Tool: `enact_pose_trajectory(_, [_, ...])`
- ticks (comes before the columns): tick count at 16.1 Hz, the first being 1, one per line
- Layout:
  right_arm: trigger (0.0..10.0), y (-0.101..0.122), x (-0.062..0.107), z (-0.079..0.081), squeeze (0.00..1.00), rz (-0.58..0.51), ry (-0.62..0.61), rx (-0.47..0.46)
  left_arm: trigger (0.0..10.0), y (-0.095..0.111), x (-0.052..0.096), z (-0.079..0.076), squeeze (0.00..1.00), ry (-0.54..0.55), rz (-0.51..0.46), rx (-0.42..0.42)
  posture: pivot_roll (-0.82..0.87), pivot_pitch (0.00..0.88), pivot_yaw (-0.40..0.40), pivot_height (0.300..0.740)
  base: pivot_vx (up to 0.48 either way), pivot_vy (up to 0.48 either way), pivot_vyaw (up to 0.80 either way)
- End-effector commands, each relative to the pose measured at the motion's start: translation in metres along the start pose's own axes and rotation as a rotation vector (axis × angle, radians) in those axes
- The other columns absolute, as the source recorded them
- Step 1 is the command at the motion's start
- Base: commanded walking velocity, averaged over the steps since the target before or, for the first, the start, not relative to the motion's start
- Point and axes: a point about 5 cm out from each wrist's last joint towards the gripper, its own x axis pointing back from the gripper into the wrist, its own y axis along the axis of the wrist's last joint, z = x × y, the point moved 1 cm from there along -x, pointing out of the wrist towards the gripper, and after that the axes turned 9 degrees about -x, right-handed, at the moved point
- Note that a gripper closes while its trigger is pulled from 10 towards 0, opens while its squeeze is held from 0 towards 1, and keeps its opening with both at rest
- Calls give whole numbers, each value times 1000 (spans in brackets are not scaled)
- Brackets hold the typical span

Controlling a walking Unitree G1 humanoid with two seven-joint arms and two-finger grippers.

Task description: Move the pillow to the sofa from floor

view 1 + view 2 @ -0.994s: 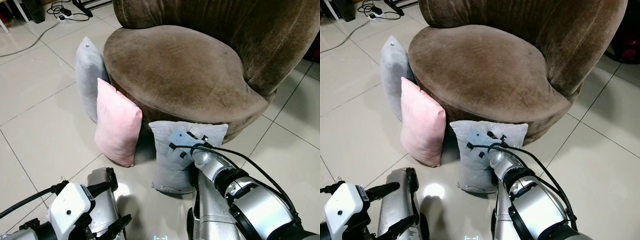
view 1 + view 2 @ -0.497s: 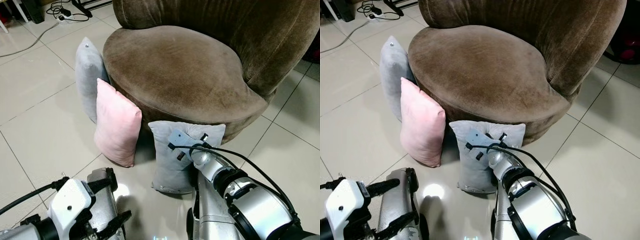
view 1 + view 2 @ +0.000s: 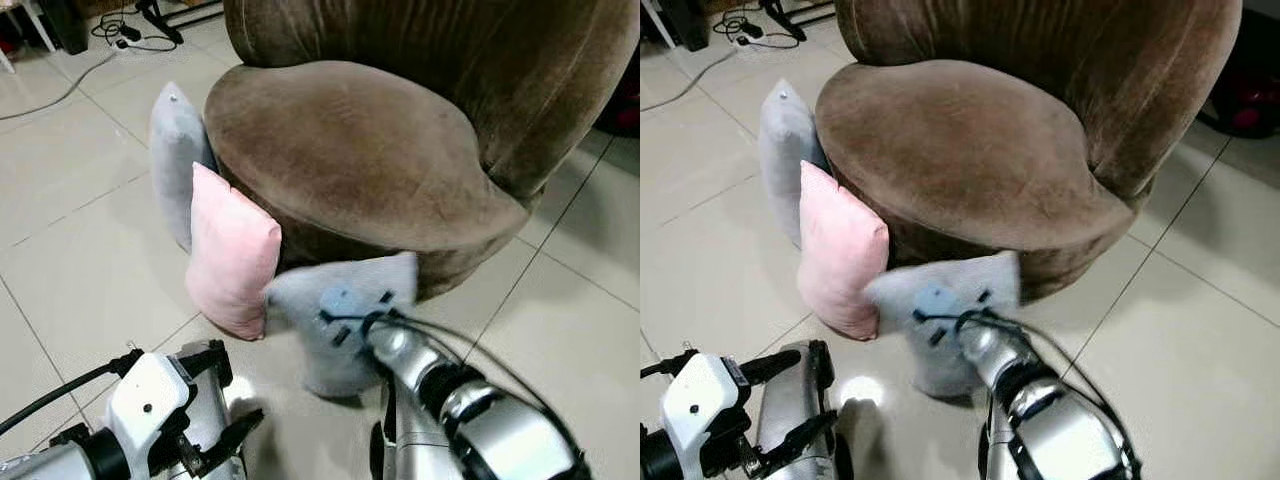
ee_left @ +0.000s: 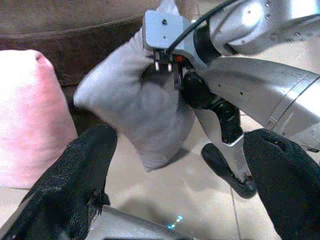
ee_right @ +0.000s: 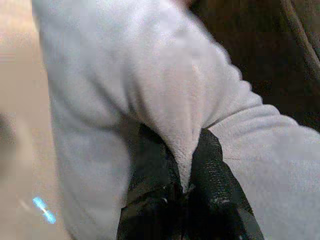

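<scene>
Below sofa [image 3: 360,150] front edge: right gripper [image 5: 182,192] pinching grey pillow [image 3: 345,325].

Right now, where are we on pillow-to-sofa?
Done: the right gripper is shut on a fold of the grey pillow. In hand: that pillow sits tilted in front of the brown sofa, its image blurred; whether it is clear of the floor I can't tell. Left: get it onto the seat and let go. The pink pillow and another grey pillow lean against the sofa. The left gripper is open, idle.
</scene>
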Motion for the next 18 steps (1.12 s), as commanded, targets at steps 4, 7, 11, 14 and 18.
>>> enact_pose_trajectory(4, [0,17,8,-20,0,-209,-39,-217,10000,-7,-4,7,0,86,6,-15,22,32,-7,476,0,0,0])
enact_pose_trajectory(7, [0,41,40,-63,0,-466,-130,-381,10000,-6,-11,25,0,233,-33,-39,-4,0,-9,476,0,0,0])
enact_pose_trajectory(11, [0,60,90,-110,0,-642,-242,-462,10000,-3,-24,43,0,329,-65,-86,-36,0,11,476,0,0,0])
enact_pose_trajectory(14, [5765,95,148,-148,0,-792,-389,-500,10000,9,-42,66,0,442,-80,-149,-97,0,51,476,0,0,0])
enact_pose_trajectory(18, [10000,136,171,-150,0,-900,-497,-551,10000,40,-71,99,0,576,-203,-99,-167,0,96,491,0,0,0])
